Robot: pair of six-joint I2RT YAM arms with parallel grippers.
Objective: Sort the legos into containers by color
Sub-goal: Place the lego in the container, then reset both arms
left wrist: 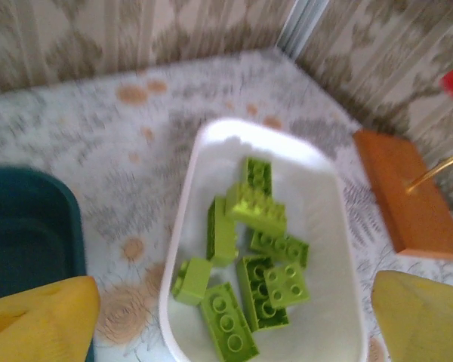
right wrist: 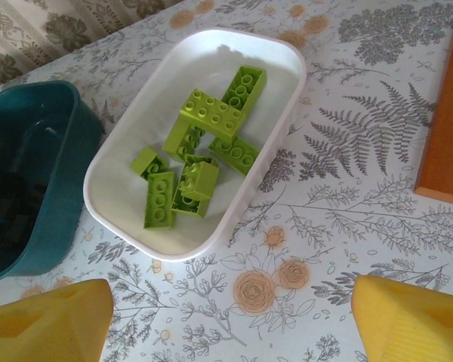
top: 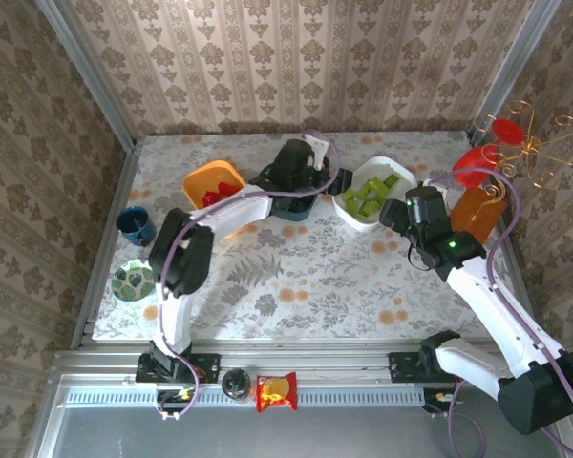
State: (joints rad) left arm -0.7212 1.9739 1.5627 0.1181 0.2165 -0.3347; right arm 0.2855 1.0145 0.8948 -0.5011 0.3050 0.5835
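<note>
Legos (right wrist: 211, 113), lime: all in white bin (right wrist: 204, 60), ahead of and between right fingers (right wrist: 49, 320). Red ones (top: 218, 194) in orange bin (top: 199, 179). Right fingers spread, empty; left fingers (left wrist: 38, 317) same. Sort looks near done. Any retreat should go straight up, clear of rims. White bin long axis runs diagonal, near-left to far-right of right fingers. Bricks jumbled, few studs up.

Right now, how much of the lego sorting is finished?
Done: lime green legos in the white bin, red legos in the orange bin, dark pieces in the teal bin. In hand: nothing; left hand and right hand are open. Left: no loose brick visible, so probably finished.
</note>
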